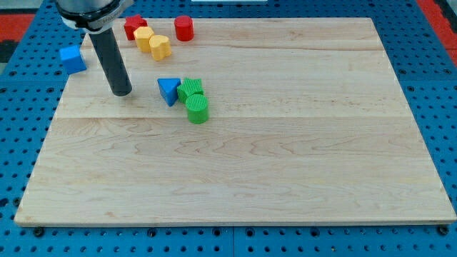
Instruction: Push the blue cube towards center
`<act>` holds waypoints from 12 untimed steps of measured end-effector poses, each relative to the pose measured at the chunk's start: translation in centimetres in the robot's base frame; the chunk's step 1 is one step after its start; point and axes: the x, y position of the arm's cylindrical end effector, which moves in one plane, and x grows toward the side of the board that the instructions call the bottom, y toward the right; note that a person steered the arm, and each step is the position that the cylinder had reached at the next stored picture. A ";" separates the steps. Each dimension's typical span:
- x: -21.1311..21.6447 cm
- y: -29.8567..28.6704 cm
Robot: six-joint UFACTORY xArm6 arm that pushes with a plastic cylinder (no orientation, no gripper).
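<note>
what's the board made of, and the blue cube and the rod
Board: looks like pale unpainted wood, with visible grain and plank seams. Blue cube: solid matte blue, probably painted wood or plastic; can't tell. Rod ending in my tip: dark, slightly glossy, maybe plastic or rubber.

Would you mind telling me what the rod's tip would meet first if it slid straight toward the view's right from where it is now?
Probably the blue triangular block: my tip sits to its left at about the same height in the view, with bare board between. The green blocks lie just behind it. Depth is uncertain.
</note>
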 end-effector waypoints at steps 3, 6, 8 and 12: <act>0.0 -0.5; -2.5 -12.2; -5.3 -12.2; -12.0 -6.0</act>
